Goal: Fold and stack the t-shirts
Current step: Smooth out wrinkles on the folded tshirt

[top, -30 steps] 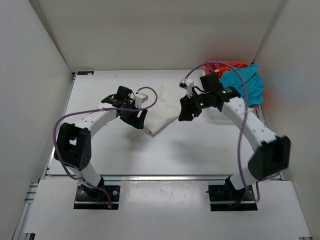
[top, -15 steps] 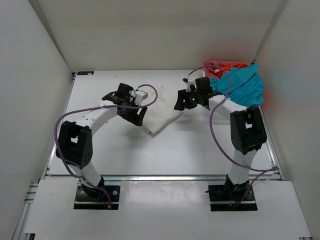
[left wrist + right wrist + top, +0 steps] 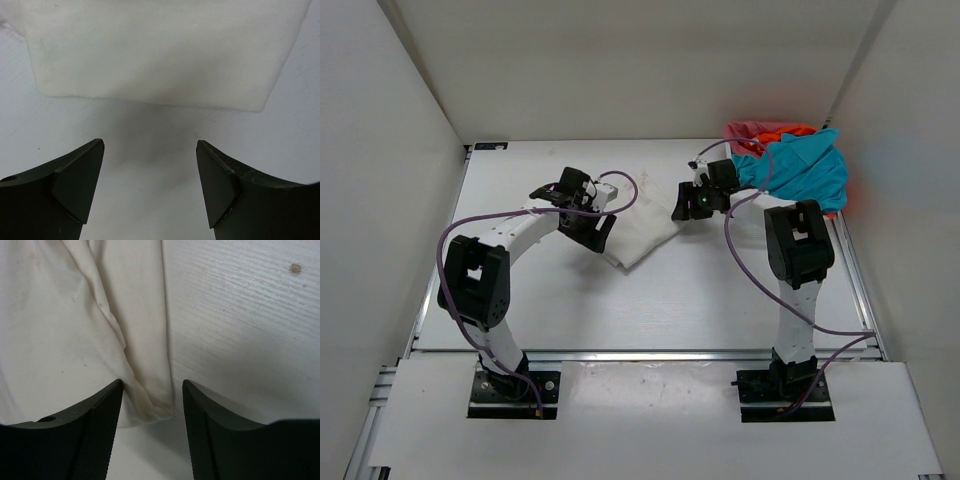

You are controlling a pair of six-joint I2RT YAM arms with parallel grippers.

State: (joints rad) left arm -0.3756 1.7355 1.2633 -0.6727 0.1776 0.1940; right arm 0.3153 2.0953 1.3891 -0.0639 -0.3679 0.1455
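Hovering w/ L gripper [image 3: 150,146] spread, white t-shirt [image 3: 160,50] edge just ahead of tips; R gripper [image 3: 151,384] also spread (1 shirt fold between its jaws, unpinched).

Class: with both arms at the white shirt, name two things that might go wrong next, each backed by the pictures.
1. The right gripper straddles only a loose corner fold of the white shirt; closing there may pinch one layer and pull the fold apart.
2. The left gripper stands open over the table, short of the shirt's edge, so it may close on nothing.
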